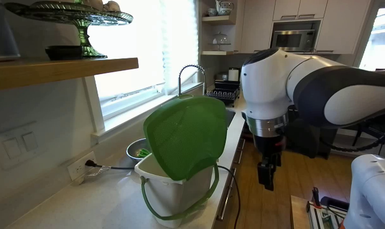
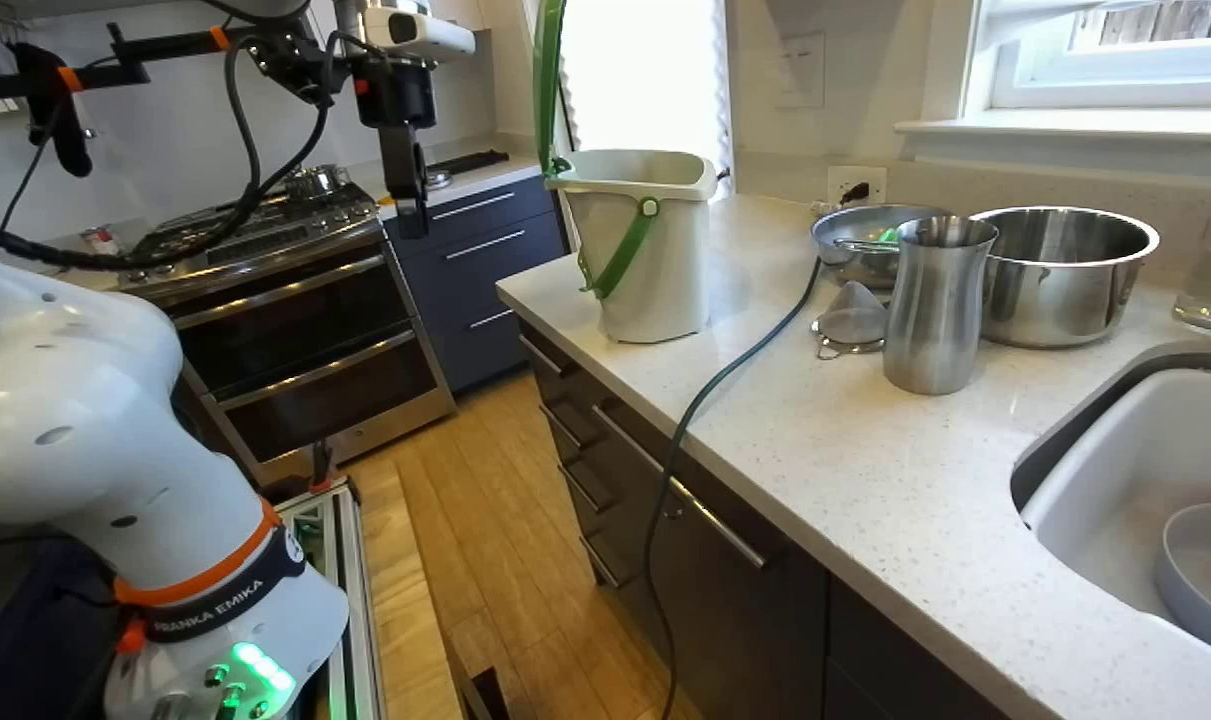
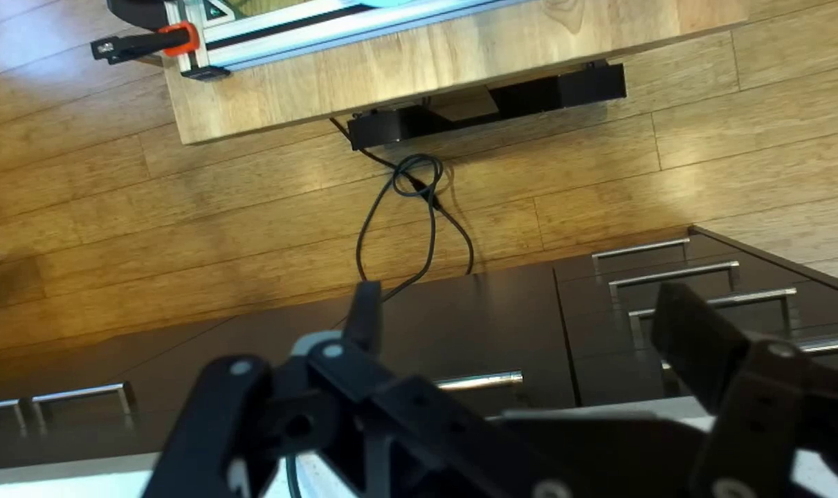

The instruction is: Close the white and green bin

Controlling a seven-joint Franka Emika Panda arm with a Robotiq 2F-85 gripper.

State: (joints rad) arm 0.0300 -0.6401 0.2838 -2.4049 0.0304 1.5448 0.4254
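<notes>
The white and green bin stands upright on the countertop; its white body shows in both exterior views (image 1: 163, 197) (image 2: 655, 260). Its green lid (image 1: 186, 136) is raised and stands nearly upright at the hinge side; in an exterior view the lid shows edge-on (image 2: 547, 80), cut off at the top. The bin's green handle (image 1: 179, 216) hangs down against the body. My gripper (image 1: 268, 183) points down in the air beyond the counter's edge, apart from the bin (image 2: 410, 215). In the wrist view its fingers are wide apart with nothing between them (image 3: 519, 297). The bin is out of the wrist view.
A metal bowl (image 1: 136, 149), a steel cup (image 2: 933, 310), a steel pot (image 2: 1060, 280) and a small strainer (image 2: 853, 315) stand near the bin. A sink (image 2: 1135, 480) lies further along. A dark cable (image 2: 725, 375) hangs over the counter edge. A wooden shelf (image 1: 62, 71) holds a green cake stand.
</notes>
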